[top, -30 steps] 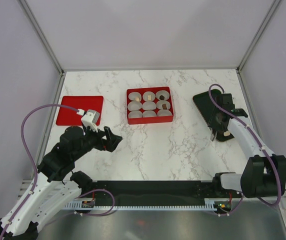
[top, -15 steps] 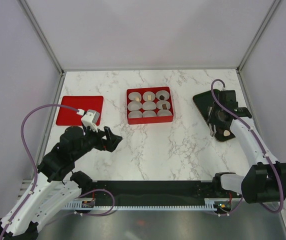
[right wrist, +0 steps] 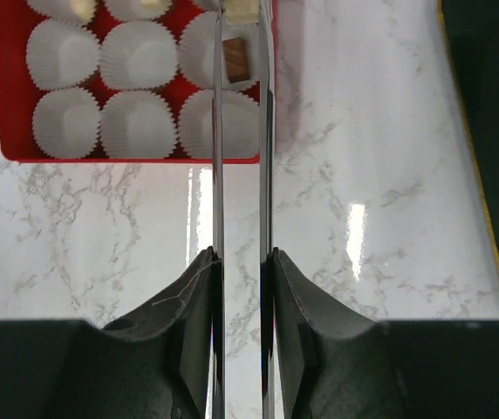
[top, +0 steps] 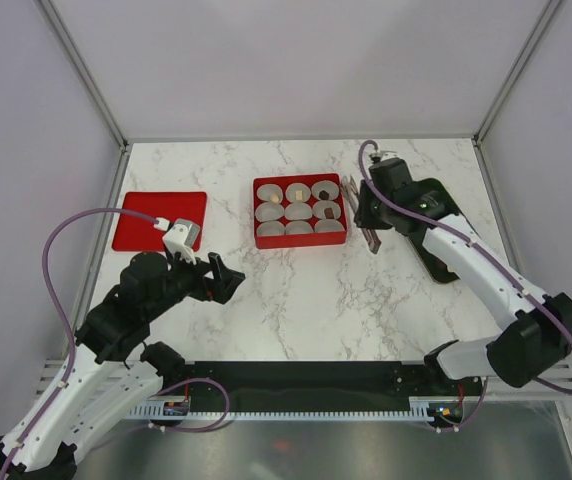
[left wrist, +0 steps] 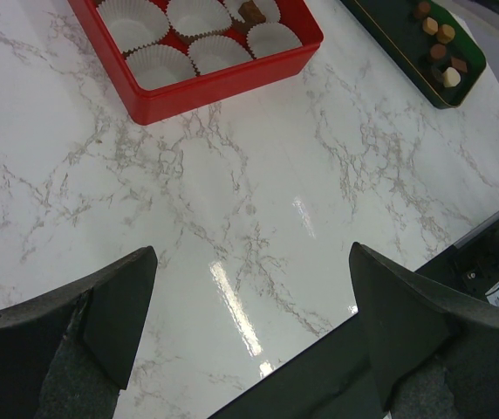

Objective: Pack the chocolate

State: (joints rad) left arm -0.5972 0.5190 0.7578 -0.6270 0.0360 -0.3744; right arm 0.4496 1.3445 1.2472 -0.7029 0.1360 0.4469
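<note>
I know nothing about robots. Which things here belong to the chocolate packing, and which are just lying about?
Part of the job: right claw gripping a cream chocolate; red box of paper cups; loose chocolates on the dark tray.
Just lying about: flat red tray; open left claw, holding nothing.

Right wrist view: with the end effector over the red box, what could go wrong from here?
The right end effector seems to pinch the pale chocolate only at its very tips, so it may slip out.
The cup under it already holds a brown chocolate; releasing here could put two in one cup.
</note>
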